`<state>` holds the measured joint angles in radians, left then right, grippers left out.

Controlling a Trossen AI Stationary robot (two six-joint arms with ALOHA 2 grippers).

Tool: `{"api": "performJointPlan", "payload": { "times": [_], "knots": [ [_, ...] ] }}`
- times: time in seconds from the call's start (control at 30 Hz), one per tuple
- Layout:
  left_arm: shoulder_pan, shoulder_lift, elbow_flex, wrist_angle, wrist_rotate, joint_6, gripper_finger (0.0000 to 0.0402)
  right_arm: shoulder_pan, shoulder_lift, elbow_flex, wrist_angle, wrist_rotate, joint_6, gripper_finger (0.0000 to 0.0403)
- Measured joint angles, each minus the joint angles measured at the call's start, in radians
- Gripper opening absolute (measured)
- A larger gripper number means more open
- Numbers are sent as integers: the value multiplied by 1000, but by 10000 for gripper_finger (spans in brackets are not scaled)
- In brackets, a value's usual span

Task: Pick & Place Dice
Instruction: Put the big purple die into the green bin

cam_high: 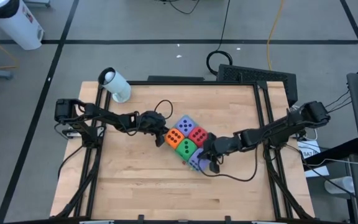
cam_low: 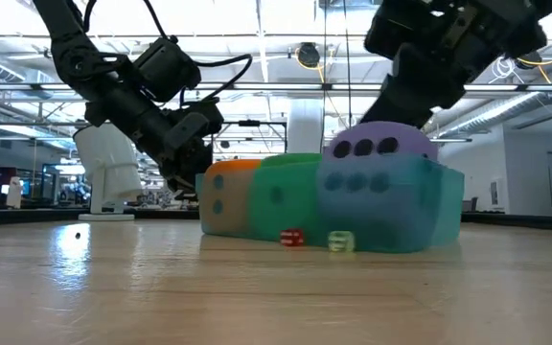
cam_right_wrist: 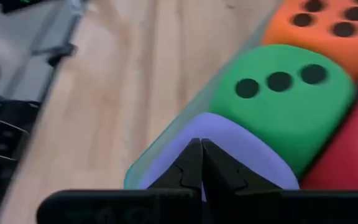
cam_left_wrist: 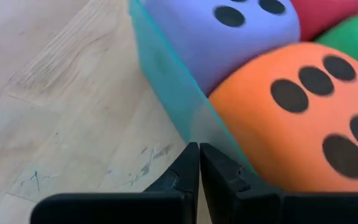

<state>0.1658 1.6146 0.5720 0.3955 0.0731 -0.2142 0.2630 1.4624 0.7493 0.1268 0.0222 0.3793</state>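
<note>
Several soft dice sit packed together in a translucent teal tray (cam_low: 439,206) at the table's middle: orange (cam_high: 173,137), green (cam_high: 185,148), red (cam_high: 198,135) and lavender (cam_high: 187,124). A second lavender die (cam_high: 195,163) sits at the tray's near-right corner and stands higher than the others (cam_low: 381,144). My left gripper (cam_high: 161,133) is shut at the tray's left side, beside the orange die (cam_left_wrist: 303,112). My right gripper (cam_high: 205,155) is shut over the raised lavender die. My left gripper has its shut fingertips (cam_left_wrist: 188,163) against the outside of the tray's wall (cam_left_wrist: 194,127), next to the orange die. It comes slanting down from the table's left. My right gripper rests its shut fingertips (cam_right_wrist: 194,158) on the upper face of the lavender die (cam_right_wrist: 241,149). It comes slanting down from the table's right. That die is wedged in the tray's corner beside the green die (cam_right_wrist: 278,99).
A tiny red die (cam_low: 292,237) and a tiny pale one (cam_low: 340,241) lie on the wood just in front of the tray. A white cylinder (cam_high: 115,85) stands at the far left corner, and a cable loops near the left arm (cam_high: 163,109). Bare wood stretches toward the near edge.
</note>
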Motion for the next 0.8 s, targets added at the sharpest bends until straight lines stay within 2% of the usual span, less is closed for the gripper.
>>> {"api": "performJointPlan", "payload": {
  "times": [0.13,0.5,0.8],
  "knots": [
    [-1,0,0,4,0,-1,24,-2,63,2,39,-50,-2,0],
    [-11,0,0,21,-5,-16,24,-1,76,-1,-19,-51,-24,0],
    [-17,0,0,25,-6,-17,24,-8,157,18,-41,-84,-18,0]
  ]
}}
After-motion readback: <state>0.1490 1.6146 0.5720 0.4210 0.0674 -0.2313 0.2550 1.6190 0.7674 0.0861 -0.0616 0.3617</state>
